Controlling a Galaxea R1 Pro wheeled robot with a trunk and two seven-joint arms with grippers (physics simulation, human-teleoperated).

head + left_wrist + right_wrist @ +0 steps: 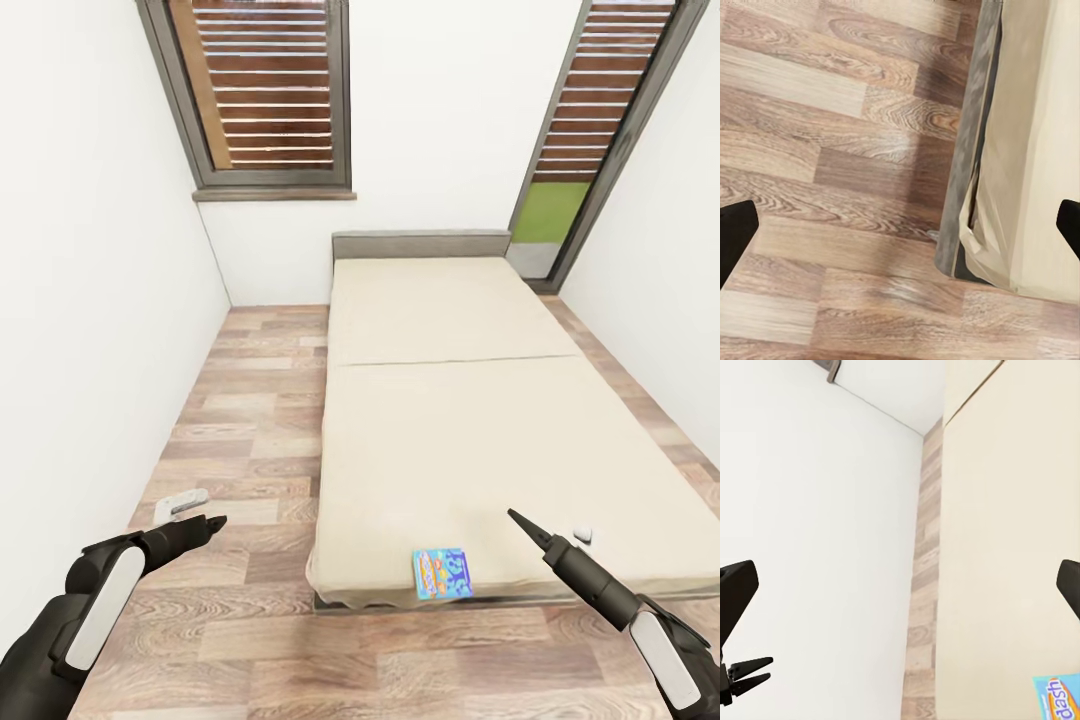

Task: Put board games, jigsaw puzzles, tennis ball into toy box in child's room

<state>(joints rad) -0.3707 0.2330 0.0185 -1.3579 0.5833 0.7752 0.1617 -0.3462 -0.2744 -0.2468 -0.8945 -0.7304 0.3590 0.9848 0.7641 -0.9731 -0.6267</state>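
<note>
Here's the bed (450, 400), running lengthwise away from the robot, beige mattress bare but for two things: a small white object by the right hand, and the small blue game (442, 573) lying flat near the foot edge, a little right of the foot's left corner. In the right wrist view just a corner of that game (1059, 697) peeks in, blue with pale lettering, on the mattress (1012, 532). The left hand (215, 522) hovers over the plank floor (250, 420) just left of the bed's foot; in its own wrist view the fingers (735, 236) sit far apart at either edge, spread wide, with floor and the bed's grey corner (967, 225) between them. The right hand (515, 518) hangs above the mattress to the right of the game, near it but not touching; its fingers (736, 592) are spread too, nothing between them. Two dark-framed windows (265, 95) stand in the far wall beyond the headboard (420, 243).
</note>
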